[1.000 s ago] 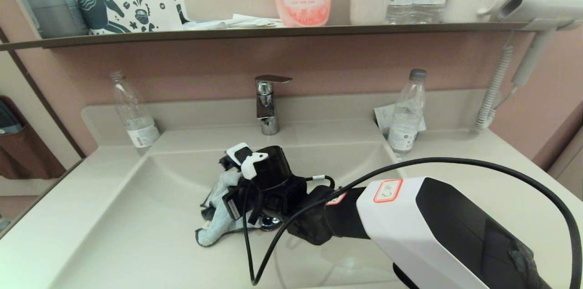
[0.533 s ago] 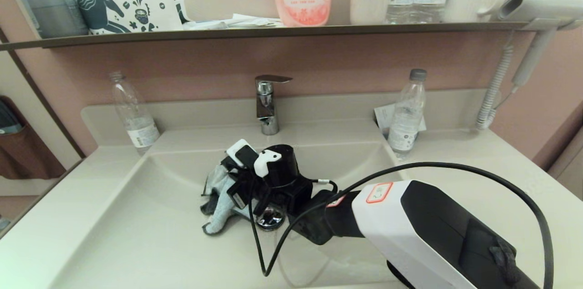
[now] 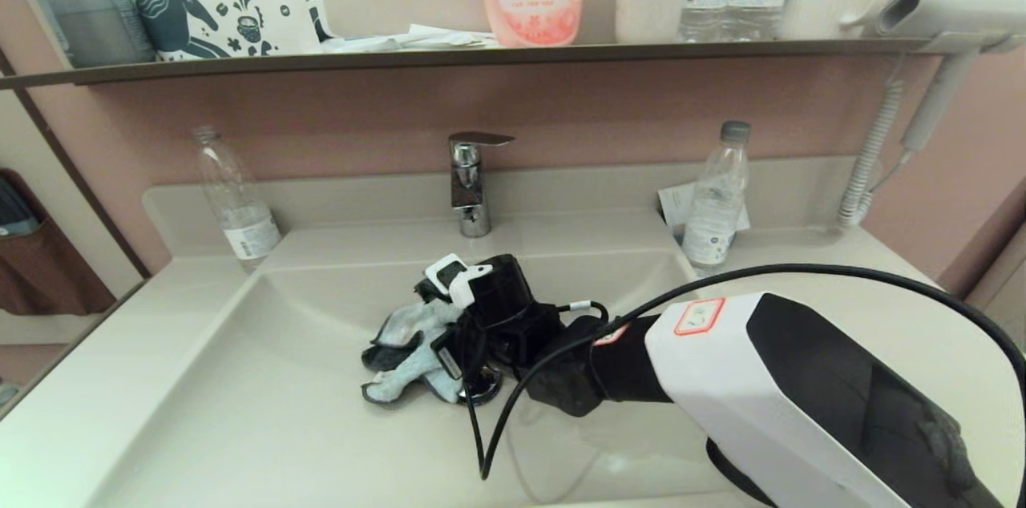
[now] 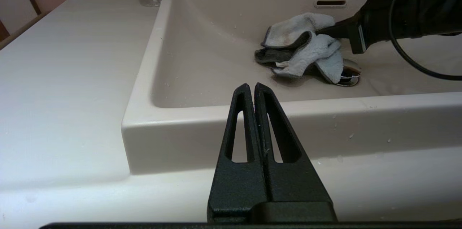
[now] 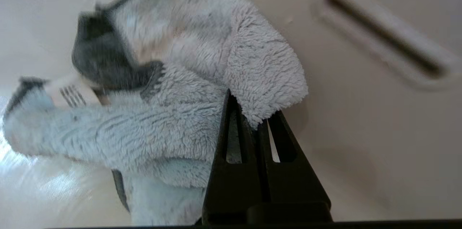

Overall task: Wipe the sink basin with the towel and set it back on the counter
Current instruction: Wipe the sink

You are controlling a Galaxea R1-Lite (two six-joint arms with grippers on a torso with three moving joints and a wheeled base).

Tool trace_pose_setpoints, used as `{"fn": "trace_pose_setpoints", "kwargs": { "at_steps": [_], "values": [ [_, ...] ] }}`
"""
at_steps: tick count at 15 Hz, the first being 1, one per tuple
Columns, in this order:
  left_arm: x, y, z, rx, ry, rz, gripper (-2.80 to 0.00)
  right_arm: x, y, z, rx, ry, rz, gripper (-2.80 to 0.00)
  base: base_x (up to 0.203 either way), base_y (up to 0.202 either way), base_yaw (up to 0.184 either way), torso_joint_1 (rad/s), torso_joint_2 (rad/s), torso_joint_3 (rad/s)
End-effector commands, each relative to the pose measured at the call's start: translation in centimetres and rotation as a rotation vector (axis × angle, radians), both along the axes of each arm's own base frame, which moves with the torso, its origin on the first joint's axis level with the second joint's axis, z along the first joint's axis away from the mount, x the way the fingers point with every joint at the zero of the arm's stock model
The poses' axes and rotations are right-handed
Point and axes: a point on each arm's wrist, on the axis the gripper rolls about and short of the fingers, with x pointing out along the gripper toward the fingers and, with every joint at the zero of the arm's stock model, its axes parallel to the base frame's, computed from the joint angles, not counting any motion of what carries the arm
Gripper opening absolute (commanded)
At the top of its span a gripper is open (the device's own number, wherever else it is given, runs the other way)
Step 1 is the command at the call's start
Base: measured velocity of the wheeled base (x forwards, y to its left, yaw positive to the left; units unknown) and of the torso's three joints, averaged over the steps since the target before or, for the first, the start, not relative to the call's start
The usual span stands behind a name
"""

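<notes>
- Counter [image 3: 809, 260]: cream-white vanity top, 1 piece with the basin, flat ledges along the left, right and back edges. Judged the final resting place for the cloth; that step is not yet done.
- Sink basin [image 3: 240, 412]: large rectangular bowl sunk in the counter, sloping sides, overflow slot [image 4: 331, 3] in the back wall, chrome drain plug [image 4: 348, 75] at the middle of the floor. Step in hand, as judged: wiping, at the floor around the drain.
- Right gripper [image 5: 252, 120]: reaches down into the basin middle, fingers closed tight on a fold of the cloth, which bulges over and between the tips.
- Left gripper [image 4: 251, 90]: parked outside the basin, in front of its near-left corner, fingers closed together, holding nothing.
- Towel [image 3: 405, 356]: fluffy pale-blue cloth, dark grey trim and reverse, bunched on the basin floor. It lies just left of the drain plug, 1 corner overlapping it, and trails away from the right gripper toward the basin's left side.
- Next move, as judged: keep the cloth pressed to the floor, sweep it across unwiped areas toward the sides, then lift clear of the rim and carry it to a counter ledge.
</notes>
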Motion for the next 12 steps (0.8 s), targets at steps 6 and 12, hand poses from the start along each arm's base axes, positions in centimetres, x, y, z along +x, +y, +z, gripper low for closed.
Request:
{"fn": "trace_pose_setpoints", "kwargs": {
  "at_steps": [6, 12],
  "values": [
    [0.0, 0.0, 0.0, 0.000, 0.000, 0.000, -2.80, 0.3, -3.4, 1.6, -0.237, 0.071, -0.218, -2.80, 0.000, 0.000, 0.000, 0.000, 0.00, 0.000],
    [0.0, 0.0, 0.0, 0.000, 0.000, 0.000, -2.80, -1.3, -9.7, 6.9, -0.425, 0.154, -0.458, -2.80, 0.000, 0.000, 0.000, 0.000, 0.00, 0.000]
  ]
}}
